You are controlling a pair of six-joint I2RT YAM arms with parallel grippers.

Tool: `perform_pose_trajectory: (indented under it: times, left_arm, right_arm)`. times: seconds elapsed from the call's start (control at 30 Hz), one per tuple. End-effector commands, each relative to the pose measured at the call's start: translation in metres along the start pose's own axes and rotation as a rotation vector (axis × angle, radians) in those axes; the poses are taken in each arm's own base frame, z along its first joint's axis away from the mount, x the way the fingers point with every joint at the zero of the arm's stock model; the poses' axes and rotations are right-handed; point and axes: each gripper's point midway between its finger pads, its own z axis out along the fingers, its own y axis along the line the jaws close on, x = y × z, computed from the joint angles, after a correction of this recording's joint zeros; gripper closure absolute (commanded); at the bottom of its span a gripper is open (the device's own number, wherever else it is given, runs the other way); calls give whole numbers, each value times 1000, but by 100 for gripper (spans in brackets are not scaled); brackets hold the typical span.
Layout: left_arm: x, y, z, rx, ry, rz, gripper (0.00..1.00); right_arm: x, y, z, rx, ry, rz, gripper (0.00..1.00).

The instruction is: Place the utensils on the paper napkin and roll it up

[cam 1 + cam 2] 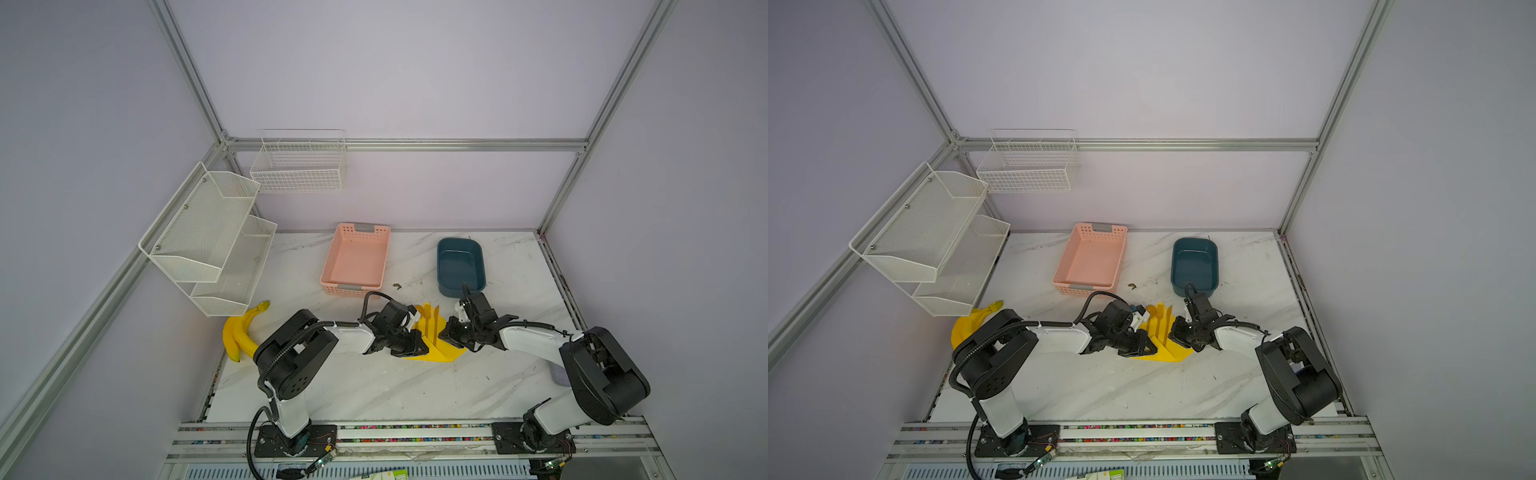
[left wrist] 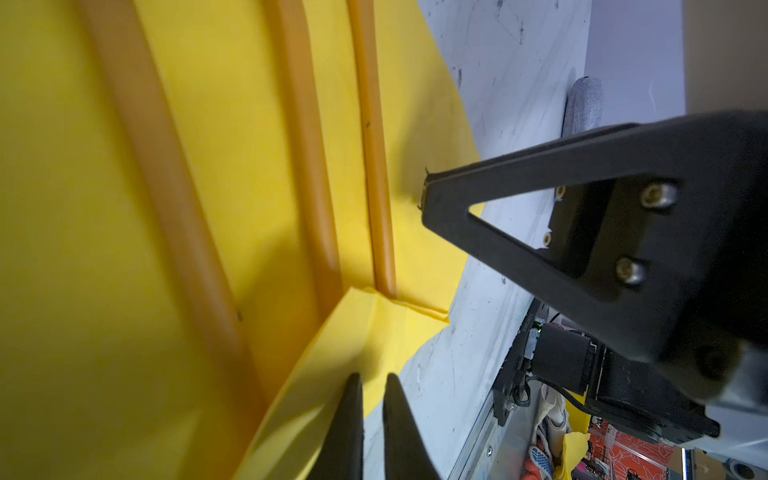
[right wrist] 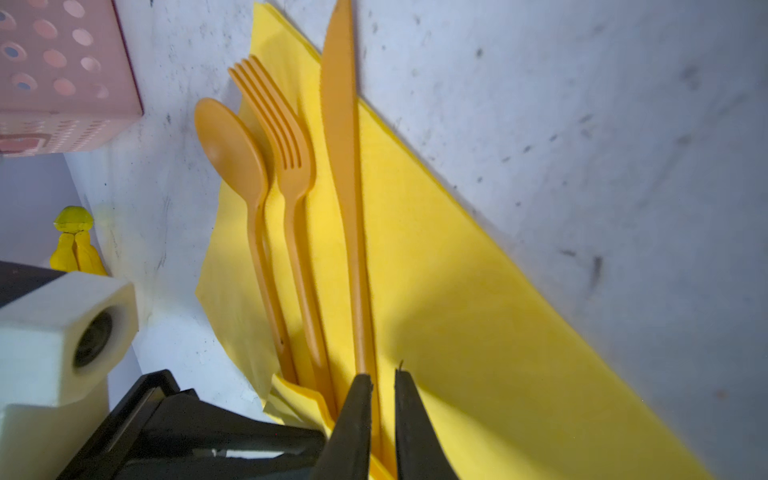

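Three utensils (image 3: 300,249), ends under paper napkin (image 3: 457,291) fold

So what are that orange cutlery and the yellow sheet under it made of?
The orange spoon, fork and knife look like moulded plastic: one even colour, soft sheen, rounded edges. The thin yellow napkin seems paper: matt, creased, one corner folded over.

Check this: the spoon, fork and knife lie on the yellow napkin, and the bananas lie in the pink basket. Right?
No. The bananas lie on the table, left of the pink basket; both top views show it. The spoon, fork and knife do lie on the napkin.
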Motion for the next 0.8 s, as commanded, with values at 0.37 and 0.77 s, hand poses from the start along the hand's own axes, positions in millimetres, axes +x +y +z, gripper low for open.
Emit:
perform_pose_trajectory:
  times: [0.37, 0.77]
  left_arm:
    - [-19, -23, -3, 46, -35, 52, 88]
    - [-19, -24, -3, 50, -37, 49, 88]
  right_arm:
    - [-1, 10, 11, -123, 40, 16, 79]
    - [0, 6, 14, -119, 49, 18, 77]
